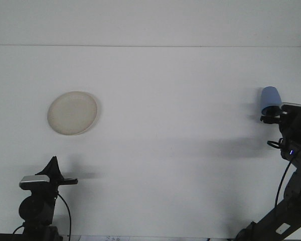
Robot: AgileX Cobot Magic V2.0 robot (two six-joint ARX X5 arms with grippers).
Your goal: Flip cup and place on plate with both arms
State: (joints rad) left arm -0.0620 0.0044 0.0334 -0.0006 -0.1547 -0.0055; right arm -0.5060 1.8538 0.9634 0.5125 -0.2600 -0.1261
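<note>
1. Blue cup on its side at far right of the white desk, lower part hidden behind the right arm's head.
2. Right jaws right at the cup's mouth; open or clenched, cannot tell.
3. Cream plate well apart, on the left side.
4. Left jaws near bottom left, low; state unclear.

blue cup mouth partly hidden behind right hand, finger state unclear
</note>
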